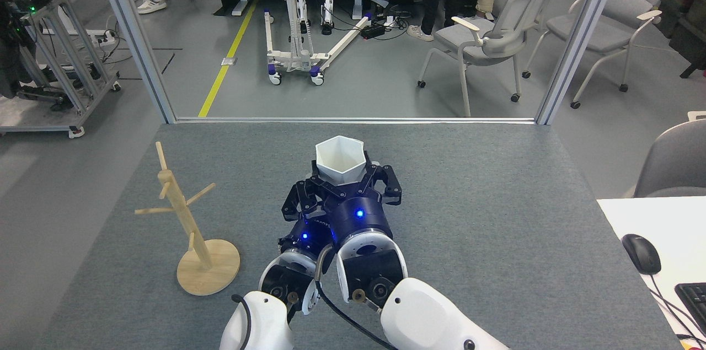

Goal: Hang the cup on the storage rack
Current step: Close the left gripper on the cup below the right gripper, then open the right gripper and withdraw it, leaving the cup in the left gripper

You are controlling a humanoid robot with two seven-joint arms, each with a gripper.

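Currently right gripper (343,184) fingers closing around upright cup (340,161) above desk (496,217) centre; left gripper (302,204) fingers' state unclear, partly hidden beside it. Storage rack (187,217) standing well apart, left.

The cup's (339,161) base and the left gripper (300,204) sit hidden — behind the right gripper (353,187).

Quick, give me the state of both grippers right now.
Right gripper: shut on the cup.
Left gripper: cannot tell; its jaws are partly hidden beside the right one.
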